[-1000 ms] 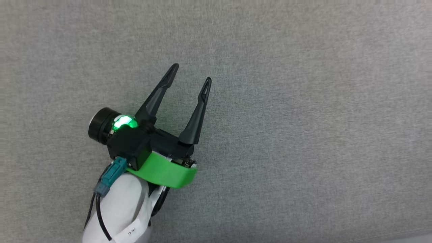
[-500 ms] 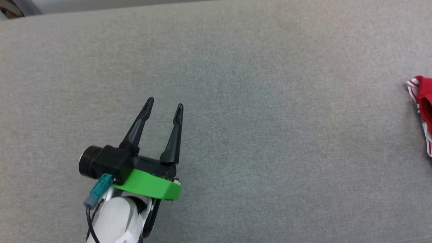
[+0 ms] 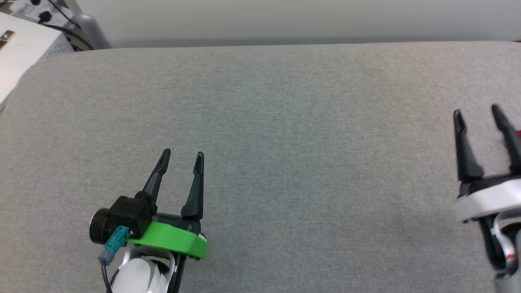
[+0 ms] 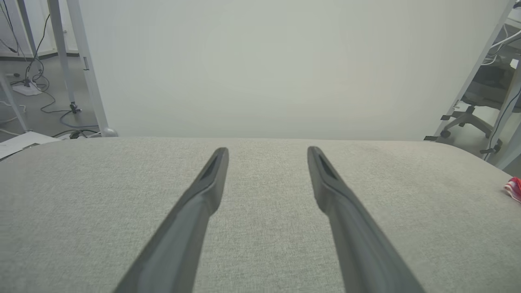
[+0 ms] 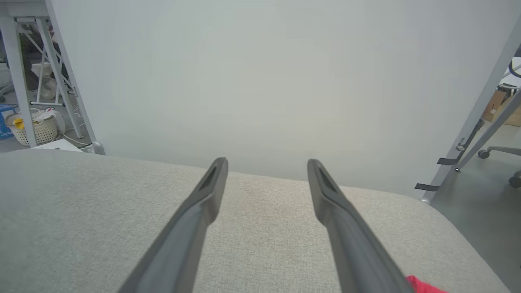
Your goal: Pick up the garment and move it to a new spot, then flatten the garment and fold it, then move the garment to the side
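head view: left gripper (image 3: 182,156) lower left, fingers apart, empty, over grey fabric table (image 3: 285,122). right gripper (image 3: 476,112) right edge, fingers apart, empty. red sliver of garment (image 3: 519,133) beside it.
left wrist view: garment (image 4: 513,189) far right edge, striped trim.
right wrist view: red corner (image 5: 423,287) bottom right.
step: garment off to side, fits awaiting pickup or already set aside. facing, long axis: cannot tell.

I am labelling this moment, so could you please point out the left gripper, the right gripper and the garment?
left gripper (image 3: 183,153): head view, midway between its fingertips.
right gripper (image 3: 475,110): head view, midway between its fingertips.
garment (image 4: 514,189): left wrist view, red-and-white edge at the right border.
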Tool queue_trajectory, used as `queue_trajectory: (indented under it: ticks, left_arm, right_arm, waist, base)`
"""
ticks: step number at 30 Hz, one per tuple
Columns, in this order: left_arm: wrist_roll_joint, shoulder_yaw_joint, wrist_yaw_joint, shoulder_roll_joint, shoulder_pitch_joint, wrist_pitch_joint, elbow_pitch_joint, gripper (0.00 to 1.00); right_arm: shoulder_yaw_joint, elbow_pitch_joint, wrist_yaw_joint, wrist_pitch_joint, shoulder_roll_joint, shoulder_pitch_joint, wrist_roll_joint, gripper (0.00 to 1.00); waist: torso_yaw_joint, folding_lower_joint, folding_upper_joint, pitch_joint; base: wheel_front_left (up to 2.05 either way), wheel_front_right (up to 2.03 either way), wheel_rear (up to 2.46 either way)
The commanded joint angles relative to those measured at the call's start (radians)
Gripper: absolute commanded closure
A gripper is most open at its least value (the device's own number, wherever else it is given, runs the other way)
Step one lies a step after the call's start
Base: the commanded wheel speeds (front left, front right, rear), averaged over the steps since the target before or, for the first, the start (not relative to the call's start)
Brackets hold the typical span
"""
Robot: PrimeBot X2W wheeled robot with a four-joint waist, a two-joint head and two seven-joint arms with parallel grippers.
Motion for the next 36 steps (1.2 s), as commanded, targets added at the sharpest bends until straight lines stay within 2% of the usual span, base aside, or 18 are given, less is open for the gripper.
queue_trajectory:
  ticks: [1, 8, 14, 36]
  left_arm:
    - [0.013, 0.005, -0.003, -0.006, 0.015, -0.006, 0.008, 0.0]
    - [0.034, 0.036, -0.003, -0.022, 0.045, -0.006, 0.024, 0.0]
    - [0.047, 0.055, -0.003, -0.033, 0.057, -0.006, 0.049, 0.0]
    - [0.045, 0.082, 0.002, -0.041, 0.073, -0.006, 0.06, 0.0]
  right_arm:
    - [0.006, 0.001, -0.001, -0.026, 0.029, 0.035, -0.01, 0.0]
    - [0.033, 0.065, -0.001, -0.135, 0.138, 0.119, -0.056, 0.0]
    - [0.049, 0.112, -0.001, -0.17, 0.183, 0.13, -0.089, 0.0]
    - [0.06, 0.134, -0.001, -0.187, 0.203, 0.125, -0.096, 0.0]
  waist:
    - [0.034, 0.0001, 0.0111, -0.032]
    - [0.054, 0.0001, 0.0111, -0.054]
    - [0.056, 0.0001, 0.0111, -0.061]
    - [0.05, 0.0001, 0.0111, -0.082]
  base:
    - [0.0, 0.0, 0.0]
    - [0.0, 0.0, 0.0]
    - [0.0, 0.0, 0.0]
    - [0.0, 0.0, 0.0]
